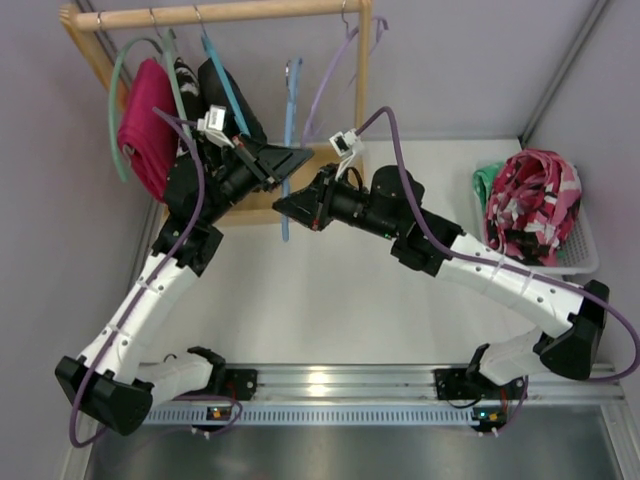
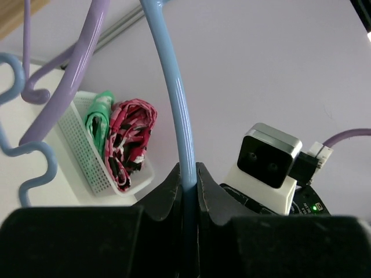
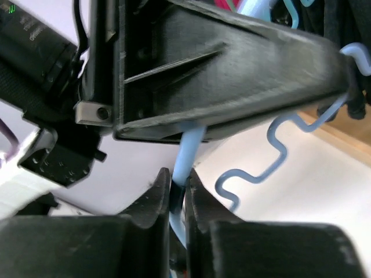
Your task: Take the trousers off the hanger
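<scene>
Though bare, hanger in both jaws; trousers in right-edge basket.

A white table fills the frame's middle. A white basket sits at right, and a wooden rack stands upper left.

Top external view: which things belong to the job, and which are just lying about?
Job: trousers, in the white basket; light-blue hanger, clamped by left gripper and right gripper.
Lying about: magenta garment, black garment, lilac hanger, teal-green hangers, green cloth, wooden rack.
</scene>
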Action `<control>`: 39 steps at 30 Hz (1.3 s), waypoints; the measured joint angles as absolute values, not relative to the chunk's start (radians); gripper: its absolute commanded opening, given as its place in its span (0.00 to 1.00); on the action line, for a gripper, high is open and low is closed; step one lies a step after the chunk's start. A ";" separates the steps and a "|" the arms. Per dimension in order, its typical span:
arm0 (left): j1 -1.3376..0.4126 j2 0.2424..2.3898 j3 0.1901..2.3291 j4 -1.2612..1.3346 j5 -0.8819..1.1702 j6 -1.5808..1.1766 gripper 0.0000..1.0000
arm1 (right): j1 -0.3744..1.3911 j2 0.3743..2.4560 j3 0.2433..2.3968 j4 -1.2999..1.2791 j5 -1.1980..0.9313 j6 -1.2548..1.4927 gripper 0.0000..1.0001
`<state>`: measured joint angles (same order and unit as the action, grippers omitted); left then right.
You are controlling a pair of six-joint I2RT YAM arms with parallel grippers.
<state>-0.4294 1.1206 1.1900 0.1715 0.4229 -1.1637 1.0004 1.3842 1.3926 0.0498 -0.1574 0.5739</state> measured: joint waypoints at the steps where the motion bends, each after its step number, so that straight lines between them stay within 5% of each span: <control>1: -0.424 1.116 1.190 0.178 0.421 -1.161 0.06 | 1.000 1.389 1.398 0.052 -0.154 0.591 0.00; 5: -0.411 1.092 1.190 0.210 0.414 -1.156 0.24 | 1.008 1.400 1.428 0.056 -0.152 0.643 0.00; 9: -0.390 1.058 1.182 0.210 0.401 -1.151 0.54 | 1.013 1.401 1.449 0.037 -0.144 0.651 0.00; 15: -0.367 1.018 1.149 0.208 0.397 -1.149 0.70 | 1.013 1.401 1.472 0.022 -0.130 0.681 0.00; 20: -0.360 0.999 1.135 0.197 0.399 -1.122 0.93 | 1.005 1.406 1.488 0.017 -0.154 0.729 0.00; 39: -0.305 0.905 1.121 0.126 0.402 -0.999 0.98 | 0.732 1.623 1.734 0.129 -0.379 0.930 0.00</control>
<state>-0.3050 0.9054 1.1213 0.1265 0.4019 -0.9989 0.7319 1.6234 1.7336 0.1287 -0.3786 0.9302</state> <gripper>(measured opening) 0.983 0.055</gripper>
